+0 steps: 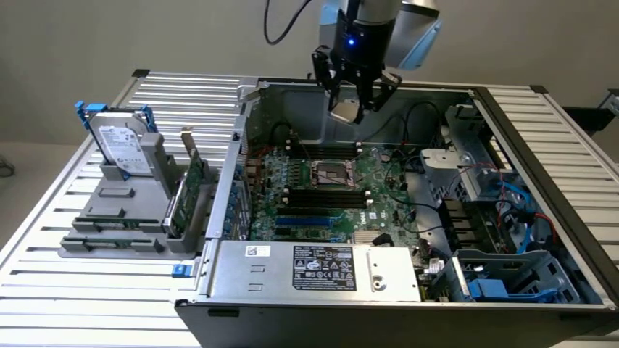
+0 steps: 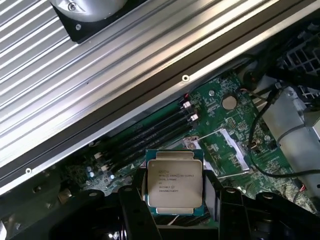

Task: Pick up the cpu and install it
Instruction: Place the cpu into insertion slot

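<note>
My gripper [image 1: 353,107] clamps the cpu [image 2: 174,182] by opposite edges, suspended well above the motherboard socket [image 1: 332,174]; for clean seating, I should hold it level and square to that socket

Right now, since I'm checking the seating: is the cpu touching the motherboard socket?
Apart. The exterior view shows the cpu gripped in the claw, raised well above the open socket, with a clear gap between them.
</note>
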Robot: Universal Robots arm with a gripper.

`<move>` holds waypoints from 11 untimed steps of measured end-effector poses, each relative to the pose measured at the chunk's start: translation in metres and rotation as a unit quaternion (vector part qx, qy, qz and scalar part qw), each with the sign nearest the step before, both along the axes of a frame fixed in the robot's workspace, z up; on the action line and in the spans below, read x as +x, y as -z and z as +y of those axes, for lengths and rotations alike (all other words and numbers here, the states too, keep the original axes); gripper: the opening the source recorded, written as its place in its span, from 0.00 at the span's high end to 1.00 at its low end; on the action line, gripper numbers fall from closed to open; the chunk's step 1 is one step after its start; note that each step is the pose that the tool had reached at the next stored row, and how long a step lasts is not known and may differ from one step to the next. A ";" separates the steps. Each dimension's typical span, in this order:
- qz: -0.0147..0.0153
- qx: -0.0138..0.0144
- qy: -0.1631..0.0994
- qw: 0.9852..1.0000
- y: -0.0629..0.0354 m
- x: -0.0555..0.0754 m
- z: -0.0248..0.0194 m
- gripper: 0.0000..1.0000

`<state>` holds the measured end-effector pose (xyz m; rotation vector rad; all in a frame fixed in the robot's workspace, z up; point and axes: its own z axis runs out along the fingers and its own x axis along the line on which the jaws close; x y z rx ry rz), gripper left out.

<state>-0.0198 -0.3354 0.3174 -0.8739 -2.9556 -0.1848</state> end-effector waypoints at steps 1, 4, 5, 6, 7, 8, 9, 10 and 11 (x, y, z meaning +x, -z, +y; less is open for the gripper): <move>0.000 0.000 0.009 1.000 0.0015 0.000 0.0000 0.45; 0.000 0.000 0.036 0.999 0.0058 0.000 0.0000 0.45; 0.000 0.000 0.045 0.999 0.0072 0.000 0.0000 0.45; 0.000 0.000 0.054 0.999 0.0085 0.000 0.0000 0.45; 0.000 0.000 0.063 0.998 0.0099 0.000 0.0000 0.45; 0.000 0.000 0.073 0.997 0.0113 0.000 0.0000 0.45; 0.000 0.000 0.082 0.997 0.0126 0.000 0.0000 0.45; 0.000 0.000 0.091 0.996 0.0140 0.000 0.0000 0.45; 0.000 0.000 0.100 0.995 0.0154 0.000 0.0000 0.45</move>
